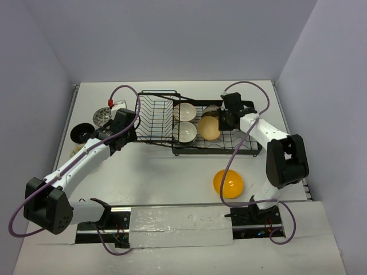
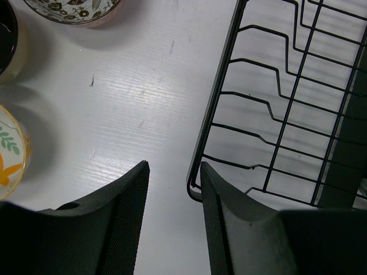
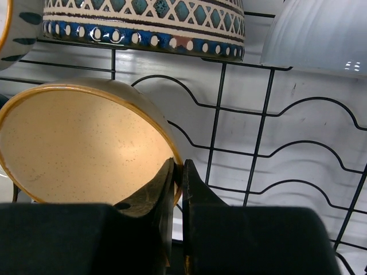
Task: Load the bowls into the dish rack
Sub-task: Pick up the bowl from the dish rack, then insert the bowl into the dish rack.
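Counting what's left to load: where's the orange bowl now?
Top view: the orange bowl sits on the table outside the dish rack, just in front of its right end, left of the right arm.

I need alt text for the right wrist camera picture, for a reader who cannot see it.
The right gripper is shut on the rim of a tan speckled bowl, whose inside faces the camera, above the black wire dish rack. Behind it are a blue-patterned bowl and a white ribbed bowl.
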{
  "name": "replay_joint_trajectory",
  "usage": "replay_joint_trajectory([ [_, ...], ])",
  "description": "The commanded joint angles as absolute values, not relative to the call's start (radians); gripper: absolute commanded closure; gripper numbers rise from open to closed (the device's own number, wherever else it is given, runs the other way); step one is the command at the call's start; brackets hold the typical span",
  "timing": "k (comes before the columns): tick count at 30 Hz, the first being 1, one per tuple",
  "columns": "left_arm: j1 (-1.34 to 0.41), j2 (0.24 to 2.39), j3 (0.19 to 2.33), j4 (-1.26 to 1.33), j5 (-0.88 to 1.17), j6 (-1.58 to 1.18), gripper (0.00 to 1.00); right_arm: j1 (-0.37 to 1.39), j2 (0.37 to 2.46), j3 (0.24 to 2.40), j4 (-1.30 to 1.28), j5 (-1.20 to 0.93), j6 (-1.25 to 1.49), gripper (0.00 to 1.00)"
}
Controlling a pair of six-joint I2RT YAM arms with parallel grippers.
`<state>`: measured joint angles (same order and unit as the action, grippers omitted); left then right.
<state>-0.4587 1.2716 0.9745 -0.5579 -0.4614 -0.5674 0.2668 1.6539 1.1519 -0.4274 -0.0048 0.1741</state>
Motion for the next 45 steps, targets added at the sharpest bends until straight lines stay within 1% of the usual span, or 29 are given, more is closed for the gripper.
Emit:
replay_joint_trajectory([
  [1,-0.462,1.249,0.965,-0.6,-0.439,-0.558,0.53,0.268,1.622,1.108,-0.413,-0.002,0.184,1.0],
  [6,-0.462,1.246,0.966,-0.601,-0.428,-0.557,0.53,0.27,1.545,1.037,-0.377,0.093,0.219,1.0],
  [16,-0.462,1.247,0.969,-0.604,-0.439,-0.557,0.53,0.305,1.261,0.803,-0.135,0.32,0.268,1.0],
  [19,-0.462,1.253,0.969,-0.606,-0.44,-0.56,0.53,0.305,1.22,0.753,-0.069,0.37,0.272,1.0],
  [30,-0.46,1.27,0.973,-0.606,-0.436,-0.558,0.52,0.305,1.255,0.732,0.083,0.426,0.25,1.0],
  [40,-0.46,1.264,0.973,-0.606,-0.43,-0.554,0.52,0.304,1.325,0.755,0.238,0.379,0.183,1.0],
  [45,-0.46,1.262,0.971,-0.604,-0.431,-0.552,0.52,0.304,1.371,0.747,0.336,0.304,0.167,1.0],
])
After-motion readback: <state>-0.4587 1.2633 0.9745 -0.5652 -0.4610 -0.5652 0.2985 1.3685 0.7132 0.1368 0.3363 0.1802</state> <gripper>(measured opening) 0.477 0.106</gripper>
